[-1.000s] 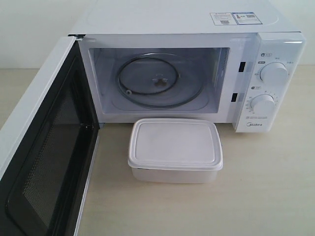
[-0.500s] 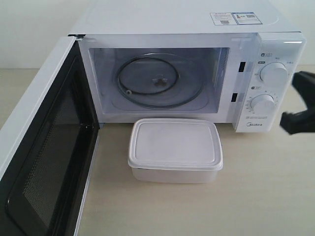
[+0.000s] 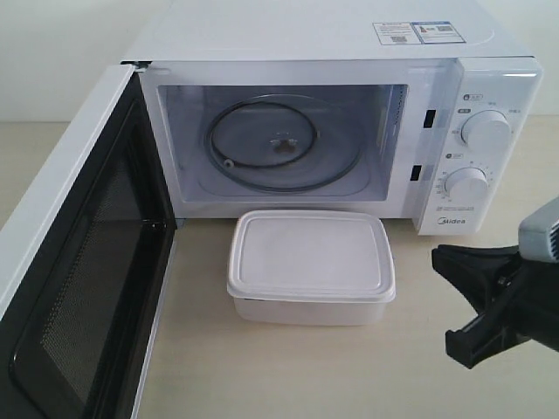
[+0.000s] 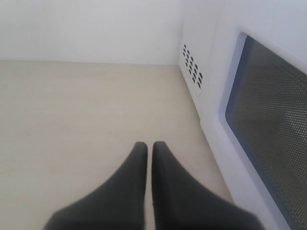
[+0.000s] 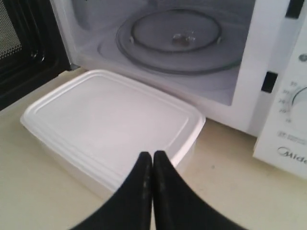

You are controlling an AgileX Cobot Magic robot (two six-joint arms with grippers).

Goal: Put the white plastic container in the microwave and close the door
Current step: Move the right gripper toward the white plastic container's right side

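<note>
The white plastic container (image 3: 311, 264) sits lidded on the table just in front of the microwave (image 3: 349, 44), whose cavity shows the glass turntable (image 3: 278, 145). The door (image 3: 79, 262) stands swung wide open at the left, black mesh inner face showing. My right gripper (image 3: 442, 300) hovers to the right of the container, apart from it. In the right wrist view the gripper (image 5: 153, 155) has its fingers pressed together, empty, over the near corner of the container (image 5: 110, 115). My left gripper (image 4: 148, 146) is shut and empty beside the door's outer window (image 4: 268, 120).
The two dials (image 3: 486, 131) and the Midea panel are at the microwave's right front, behind my right gripper. The microwave's side vents (image 4: 192, 64) show in the left wrist view. Bare light table (image 3: 349, 375) lies in front of the container.
My right gripper has come in from the right edge, dropping from dial height and moving nearer to table level, right of the container. The container, the door and the microwave have not moved.
</note>
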